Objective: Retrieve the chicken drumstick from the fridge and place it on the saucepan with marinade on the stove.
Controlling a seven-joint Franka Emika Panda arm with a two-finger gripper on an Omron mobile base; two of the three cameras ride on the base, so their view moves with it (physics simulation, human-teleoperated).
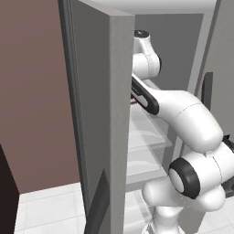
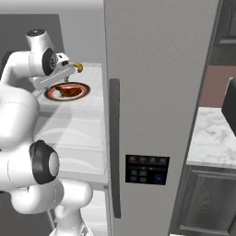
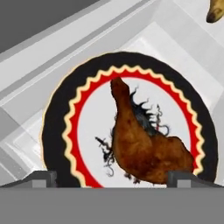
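Gripper [image 3: 112, 177] over plated drumstick, jaws spread wide, holding nothing.
Hand view details chicken drumstick [image 3: 140, 142]; yellow-brown item [image 3: 216, 11] cropped at 1 o'clock.

Chicken drumstick [image 2: 67, 90] on plate [image 2: 81, 93] — fridge [image 2: 152, 92] shelf

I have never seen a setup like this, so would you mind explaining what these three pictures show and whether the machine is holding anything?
This is a rendered kitchen. The white jointed machine is a robot arm on a driving base, reaching into an open fridge. Two pictures come from cameras on the base, behind the arm to its left and right. The third comes from a camera on the hand, looking along the jaws. On a fridge shelf lies a plate with a dark rim and red scalloped band, carrying the chicken drumstick. A small yellow-brown item lies further back. The gripper hovers over the drumstick, jaws wide open, holding nothing.
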